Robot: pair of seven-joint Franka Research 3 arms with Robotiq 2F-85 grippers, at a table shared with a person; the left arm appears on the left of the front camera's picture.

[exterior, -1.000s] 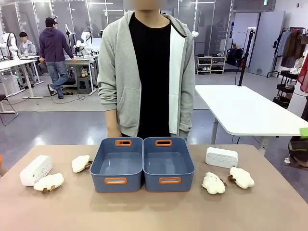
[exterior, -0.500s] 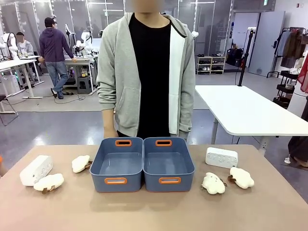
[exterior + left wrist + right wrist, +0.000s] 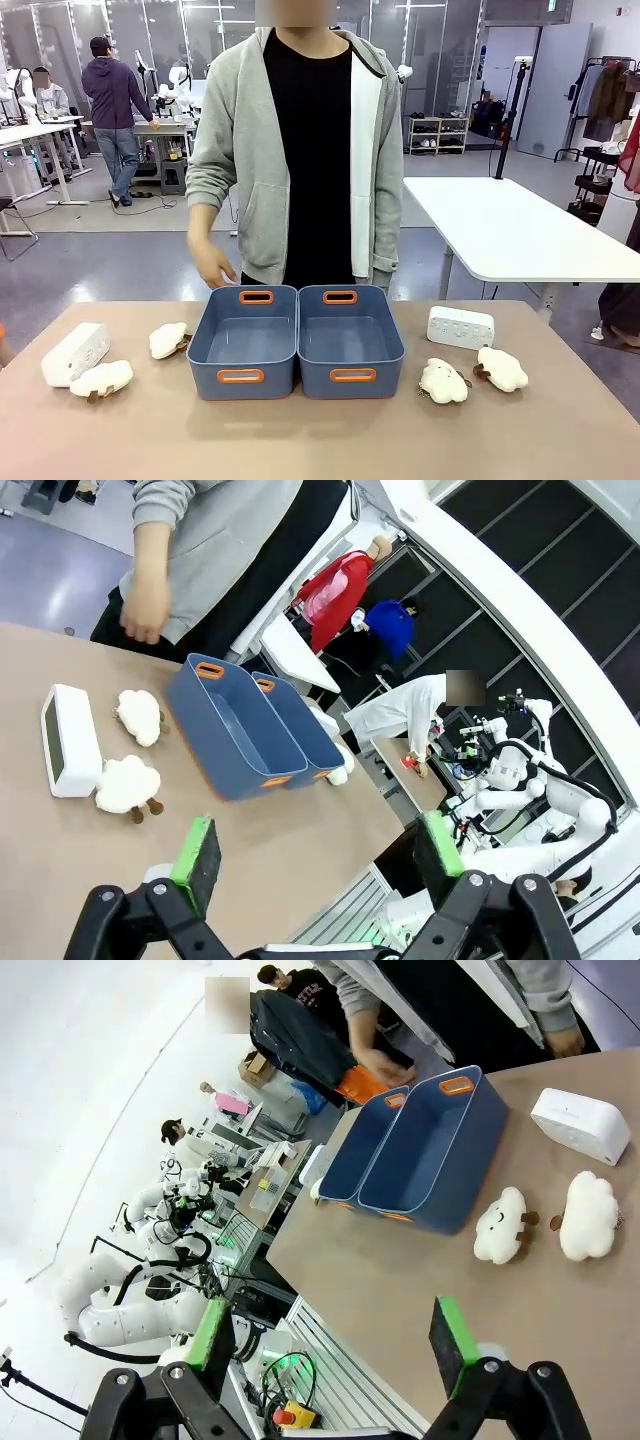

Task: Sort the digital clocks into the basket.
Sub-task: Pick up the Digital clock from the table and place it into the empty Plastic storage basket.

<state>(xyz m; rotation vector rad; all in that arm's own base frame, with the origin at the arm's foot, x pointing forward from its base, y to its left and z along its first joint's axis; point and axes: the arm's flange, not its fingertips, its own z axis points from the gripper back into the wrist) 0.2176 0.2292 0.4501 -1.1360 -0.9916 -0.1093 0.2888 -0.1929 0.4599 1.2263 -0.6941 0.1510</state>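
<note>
Two joined slate-blue baskets (image 3: pixel 297 340) with orange handle slots sit mid-table, both without contents. One white digital clock (image 3: pixel 75 353) lies at the far left and a second digital clock (image 3: pixel 461 327) stands right of the baskets. In the left wrist view the left clock (image 3: pixel 68 740) lies beside the baskets (image 3: pixel 245 730); my left gripper (image 3: pixel 315 850) hangs open above the table, well short of them. In the right wrist view the right clock (image 3: pixel 581 1124) sits beside the baskets (image 3: pixel 420 1150); my right gripper (image 3: pixel 335 1335) is open, raised and far from it.
Cream plush toys lie at the left (image 3: pixel 101 378) (image 3: pixel 168 339) and at the right (image 3: pixel 443 381) (image 3: pixel 502 369). A person in a grey hoodie stands behind the baskets with a hand (image 3: pixel 212 264) raised above the table's far edge. A white table (image 3: pixel 510 230) stands behind.
The person's hand has lifted from behind the left basket and swung out to the picture's left. Clocks, toys and baskets have not moved.
</note>
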